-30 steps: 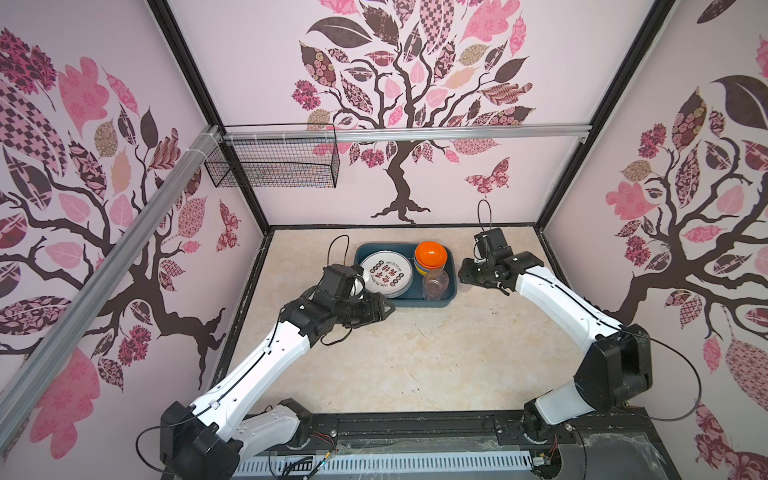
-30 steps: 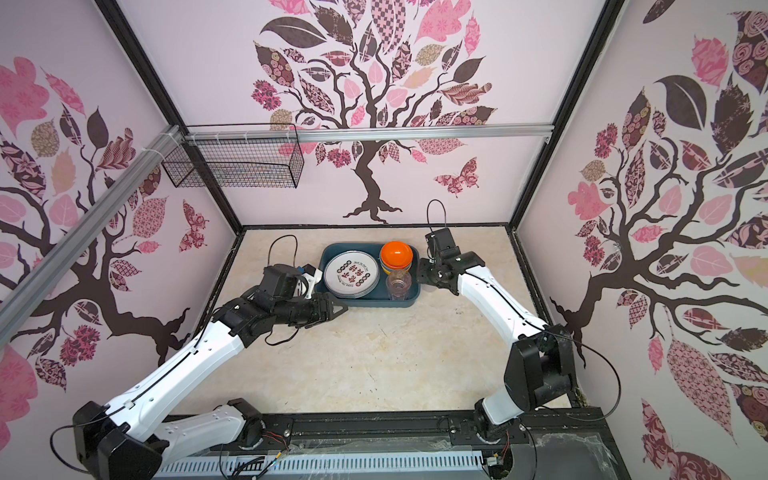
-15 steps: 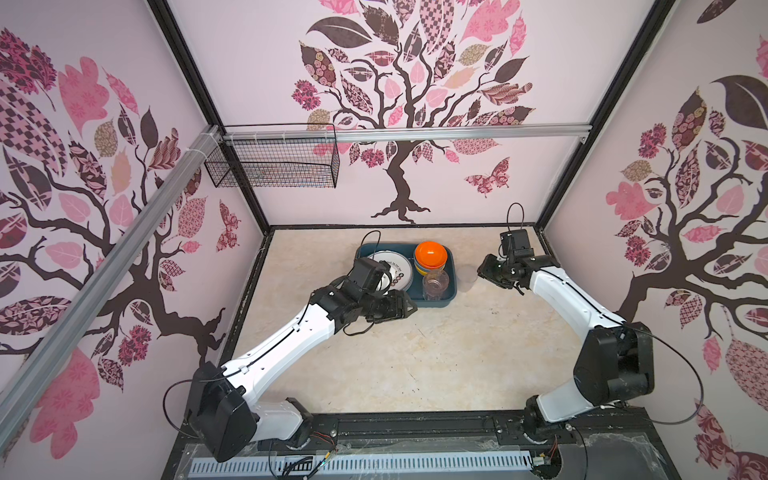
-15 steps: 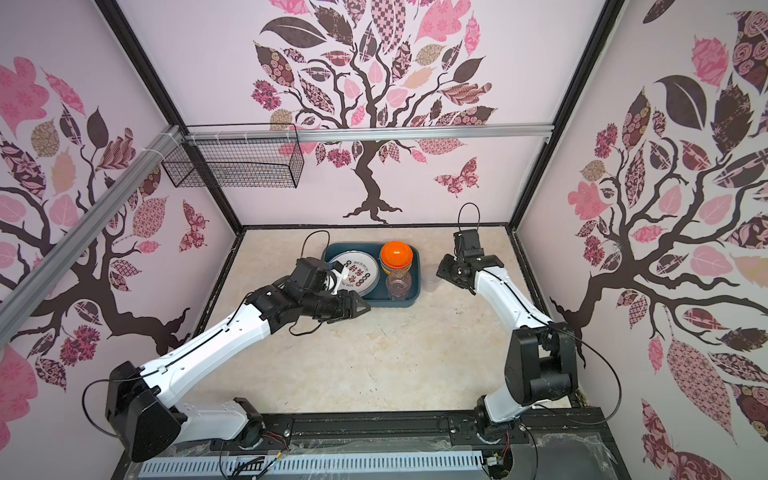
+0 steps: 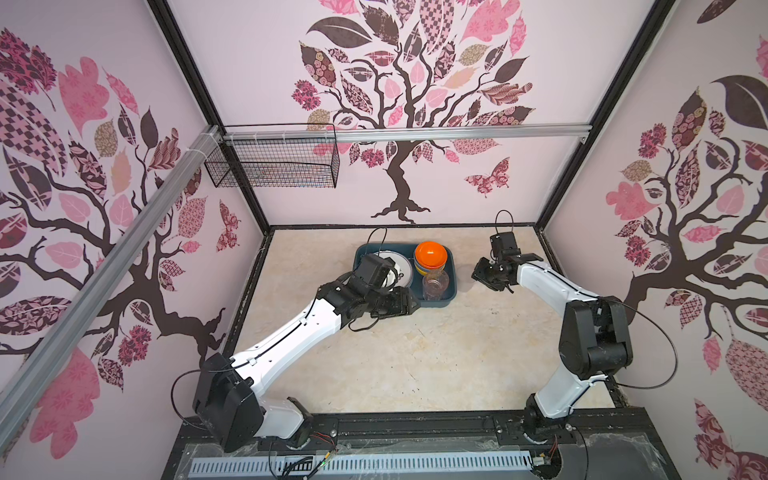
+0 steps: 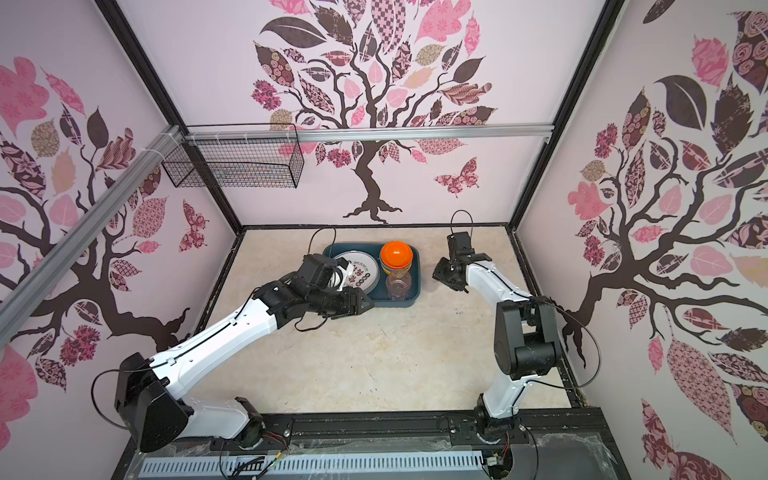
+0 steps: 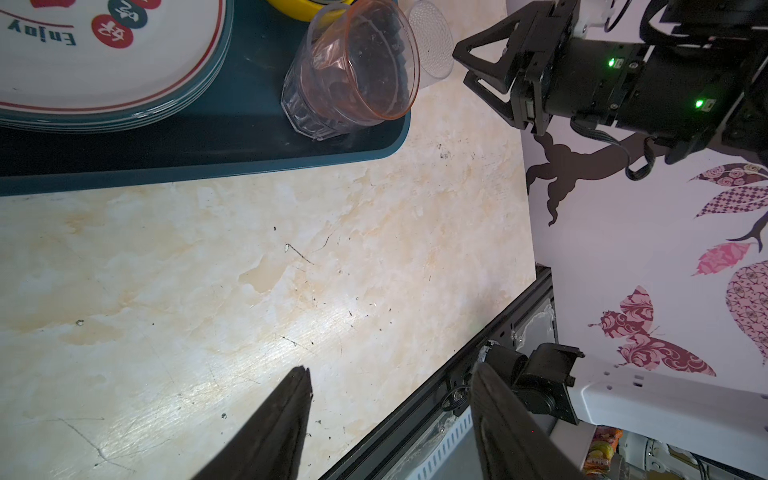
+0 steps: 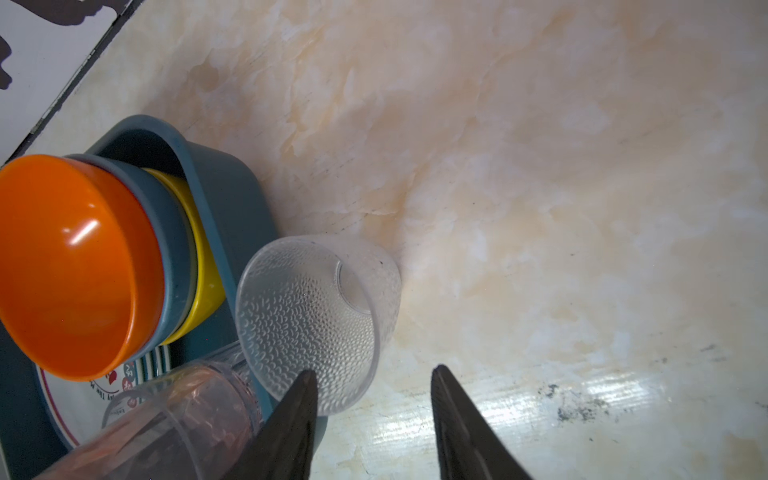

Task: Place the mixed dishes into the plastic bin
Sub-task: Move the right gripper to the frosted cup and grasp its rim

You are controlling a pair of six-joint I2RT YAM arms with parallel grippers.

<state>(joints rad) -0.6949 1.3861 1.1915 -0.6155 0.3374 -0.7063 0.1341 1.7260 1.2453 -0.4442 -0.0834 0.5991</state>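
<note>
The teal plastic bin (image 5: 434, 302) holds white plates (image 5: 401, 268), a stack of bowls with the orange bowl (image 5: 431, 253) on top, and a pinkish cup (image 5: 435, 284). A clear dimpled cup (image 8: 316, 320) stands on the table just outside the bin's right wall (image 8: 224, 187). My right gripper (image 8: 374, 370) is open beside this cup, one finger close to its rim, with part of the rim showing between the fingers. My left gripper (image 5: 409, 305) hovers open and empty at the bin's near edge. In the left wrist view bare table and the black front rail show between its fingers (image 7: 291, 415).
A black wire basket (image 5: 274, 166) hangs on the back-left rail, high above the table. Walls close in the table on three sides, and a black rail (image 5: 415, 424) carrying both arm bases runs along the front. Bare marble table (image 5: 415, 353) lies in front of the bin.
My left arm has reached to the right along the bin's near edge. My right wrist has drawn a little to the right, off the bin's right side.
</note>
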